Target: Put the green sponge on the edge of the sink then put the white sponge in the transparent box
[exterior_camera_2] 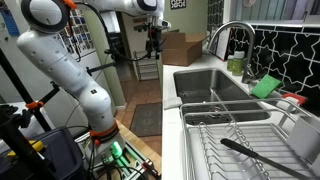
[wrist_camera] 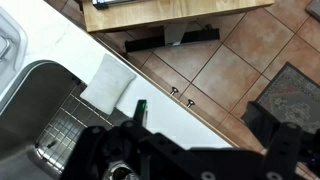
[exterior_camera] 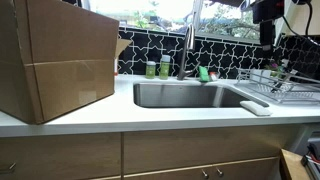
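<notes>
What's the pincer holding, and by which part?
Nothing. The pincer is open and empty; the white sponge lies apart from it on the counter.

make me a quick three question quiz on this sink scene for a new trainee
1. True or false: the small flat bright green sponge lies on the floor of the wide stainless steel sink.
2. The small flat white sponge rests: A) on the white countertop by the sink's front corner; B) inside the sink; C) between the jaws.
3. Are the jaws of the robot's black gripper open or shut?
Key: 1 false; 2 A; 3 open.
</notes>
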Action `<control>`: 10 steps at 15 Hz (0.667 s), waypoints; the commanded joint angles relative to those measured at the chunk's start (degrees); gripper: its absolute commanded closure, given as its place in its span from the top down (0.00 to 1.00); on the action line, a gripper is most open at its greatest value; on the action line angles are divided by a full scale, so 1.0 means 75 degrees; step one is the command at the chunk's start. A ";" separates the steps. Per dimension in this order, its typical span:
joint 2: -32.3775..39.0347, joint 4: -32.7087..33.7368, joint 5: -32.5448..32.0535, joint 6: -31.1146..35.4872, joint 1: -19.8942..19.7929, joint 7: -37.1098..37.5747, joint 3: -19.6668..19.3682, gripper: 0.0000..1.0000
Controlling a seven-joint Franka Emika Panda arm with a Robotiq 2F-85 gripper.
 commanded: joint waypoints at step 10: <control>0.0822 0.1073 -0.0145 0.0731 -0.0984 0.0567 -0.1257 1.00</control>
